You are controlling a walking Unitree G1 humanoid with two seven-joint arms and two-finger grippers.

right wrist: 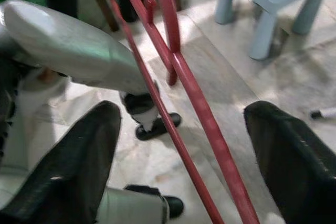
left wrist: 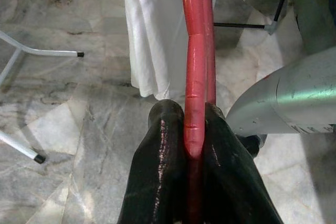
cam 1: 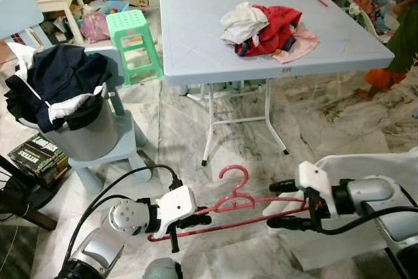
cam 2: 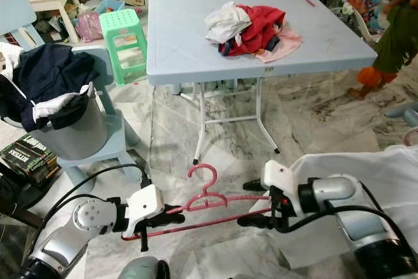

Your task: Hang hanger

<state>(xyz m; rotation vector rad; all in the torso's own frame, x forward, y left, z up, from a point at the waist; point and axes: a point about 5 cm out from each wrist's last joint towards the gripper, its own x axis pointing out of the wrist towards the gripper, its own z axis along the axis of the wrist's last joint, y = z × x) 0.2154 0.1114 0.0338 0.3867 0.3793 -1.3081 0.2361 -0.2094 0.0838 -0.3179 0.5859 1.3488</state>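
Observation:
A pink-red plastic hanger (cam 1: 236,202) is held level above the marble floor, hook up. My left gripper (cam 1: 193,220) is shut on its left end; in the left wrist view the black fingers (left wrist: 163,171) pinch the red bar (left wrist: 195,93). My right gripper (cam 1: 282,204) stands open around the hanger's right end, one finger above and one below the bars. In the right wrist view the hanger's bars (right wrist: 197,98) run between the spread fingers (right wrist: 79,156) without touching them. A white garment (cam 1: 366,187) hangs behind my right arm.
A light blue folding table (cam 1: 196,44) stands ahead with a pile of clothes (cam 1: 268,29). To the left, a grey bin with dark clothes (cam 1: 62,93) sits on a small blue chair. A green stool (cam 1: 134,40) is behind. A person (cam 2: 395,34) is at the far right.

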